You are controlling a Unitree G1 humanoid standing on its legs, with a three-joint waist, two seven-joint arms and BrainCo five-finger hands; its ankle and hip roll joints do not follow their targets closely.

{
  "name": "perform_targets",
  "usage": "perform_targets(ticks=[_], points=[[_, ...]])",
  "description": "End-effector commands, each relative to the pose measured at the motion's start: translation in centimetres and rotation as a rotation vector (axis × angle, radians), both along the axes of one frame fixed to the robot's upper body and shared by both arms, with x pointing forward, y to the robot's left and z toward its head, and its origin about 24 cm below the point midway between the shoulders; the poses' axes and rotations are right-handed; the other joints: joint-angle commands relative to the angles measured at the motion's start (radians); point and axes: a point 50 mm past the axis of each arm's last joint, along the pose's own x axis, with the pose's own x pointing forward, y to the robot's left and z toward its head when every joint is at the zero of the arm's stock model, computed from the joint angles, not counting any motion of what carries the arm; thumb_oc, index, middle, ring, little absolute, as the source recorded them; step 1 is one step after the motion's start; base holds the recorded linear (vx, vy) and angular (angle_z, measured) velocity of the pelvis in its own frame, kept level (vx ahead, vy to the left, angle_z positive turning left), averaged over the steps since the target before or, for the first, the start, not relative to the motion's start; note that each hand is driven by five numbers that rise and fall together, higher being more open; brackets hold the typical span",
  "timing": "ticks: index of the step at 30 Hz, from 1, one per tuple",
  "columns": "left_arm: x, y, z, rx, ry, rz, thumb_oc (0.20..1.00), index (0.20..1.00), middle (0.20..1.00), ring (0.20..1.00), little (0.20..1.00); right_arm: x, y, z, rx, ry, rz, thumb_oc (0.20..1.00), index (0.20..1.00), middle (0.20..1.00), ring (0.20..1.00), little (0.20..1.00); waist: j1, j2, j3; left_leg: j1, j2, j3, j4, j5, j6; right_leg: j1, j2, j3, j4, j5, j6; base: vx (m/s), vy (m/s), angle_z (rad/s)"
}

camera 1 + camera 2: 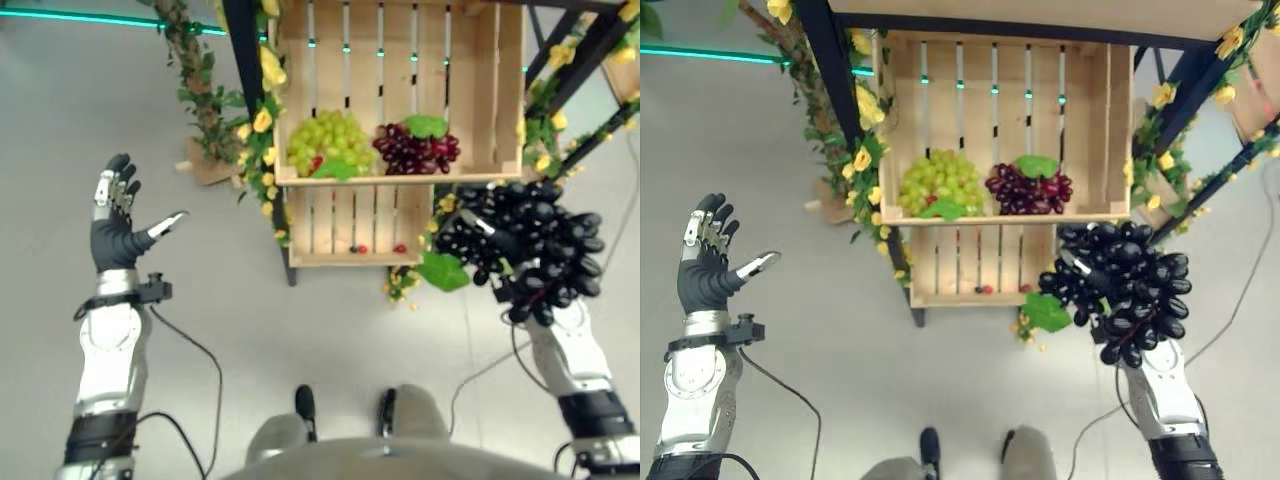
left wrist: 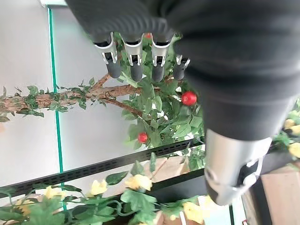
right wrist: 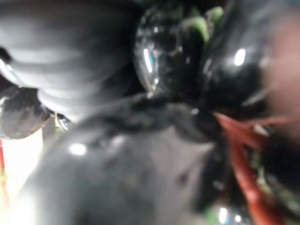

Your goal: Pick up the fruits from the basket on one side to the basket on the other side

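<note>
The right hand (image 1: 1118,292) has its fingers clasped round a black grape bunch (image 1: 1130,285), mid-carry; the left hand (image 1: 706,262) hangs wide, empty. Beyond, green grapes (image 1: 938,180) and red grapes (image 1: 1030,188) lie in the wooden crate (image 1: 1090,130); next, likely lowering the bunch into it.

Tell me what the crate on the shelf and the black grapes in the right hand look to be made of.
Crate: pale unfinished wood, going by its slatted boards and matte surface. Black grapes: likely glossy plastic, since each berry shows a sharp highlight, and a flat green leaf hangs off the bunch; real fruit cannot be ruled out. The right hand is buried in the bunch.
</note>
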Motion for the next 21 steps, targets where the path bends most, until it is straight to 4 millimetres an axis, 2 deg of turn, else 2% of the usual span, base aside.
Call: perform_targets(ticks=[1, 2, 5, 7, 8, 15, 21], points=[[-0.5, -0.4, 1.8, 0.089, -0.079, -0.026, 1.0, 1.0, 1.0, 1.0, 1.0, 0.4, -0.9, 3.8, -0.037, -0.19, -0.034, 0.2, 0.2, 0.2, 0.2, 0.2, -0.014, -0.015, -0.024, -0.005, 0.023, -0.009, 0.064, -0.103, -0.079, 0.074, 0.032, -0.005, -0.151, 0.129, -0.001, 0.3, -0.084, 0.08], [-0.5, -0.6, 1.5, 0.083, -0.073, -0.031, 1.0, 1.0, 1.0, 1.0, 1.0, 0.1, -1.2, 3.5, -0.03, -0.179, -0.049, 0.2, 0.2, 0.2, 0.2, 0.2, -0.013, -0.028, -0.039, 0.004, 0.015, -0.007, 0.07, -0.123, -0.082, 0.112, 0.029, -0.005, -0.172, 0.142, -0.003, 0.21, -0.075, 0.15], [-0.4, -0.9, 1.2, 0.074, -0.07, -0.041, 1.0, 1.0, 1.0, 1.0, 1.0, -0.1, -1.8, 3.6, -0.035, -0.18, -0.065, 0.2, 0.2, 0.2, 0.2, 0.2, -0.01, -0.034, -0.051, 0.013, 0.014, -0.008, 0.091, -0.147, -0.088, 0.153, 0.029, -0.014, -0.192, 0.152, -0.007, 0.22, -0.098, 0.28], [-0.1, -1.1, 1.0, 0.053, -0.066, -0.046, 1.0, 1.0, 1.0, 1.0, 1.0, -0.2, -2.0, 3.6, -0.03, -0.182, -0.077, 0.2, 0.2, 0.2, 0.2, 0.2, -0.013, -0.037, -0.054, 0.011, 0.017, -0.018, 0.145, -0.172, -0.097, 0.172, 0.039, 0.002, -0.171, 0.137, -0.018, 0.24, -0.157, 0.26], [-0.3, -1.2, 0.9, 0.047, -0.065, -0.057, 1.0, 1.0, 1.0, 1.0, 1.0, -0.1, -2.4, 3.8, -0.058, -0.182, -0.097, 0.2, 0.2, 0.2, 0.2, 0.2, -0.01, -0.037, -0.059, 0.011, 0.025, -0.014, 0.175, -0.19, -0.108, 0.191, 0.037, -0.02, -0.171, 0.125, -0.027, 0.17, -0.134, 0.19], [-0.5, -1.5, -0.1, 0.015, -0.023, -0.067, 1.0, 1.0, 1.0, 1.0, 1.0, 0.5, -2.9, 4.4, -0.065, -0.198, -0.159, 0.2, 0.2, 0.2, 0.2, 0.2, -0.002, -0.027, -0.083, 0.029, 0.049, -0.014, 0.154, -0.186, -0.117, 0.222, 0.056, -0.037, -0.176, 0.099, -0.038, 0.14, -0.108, 0.08], [-0.2, -2.1, -0.8, 0.011, 0.015, -0.099, 1.0, 1.0, 1.0, 1.0, 1.0, 2.6, -1.8, 5.7, -0.127, -0.239, -0.177, 0.2, 0.2, 0.2, 0.2, 0.2, 0.018, -0.015, -0.078, 0.034, 0.054, -0.024, 0.129, -0.181, -0.115, 0.219, 0.055, -0.048, -0.158, 0.078, -0.044, 0.06, -0.03, 0.05]])
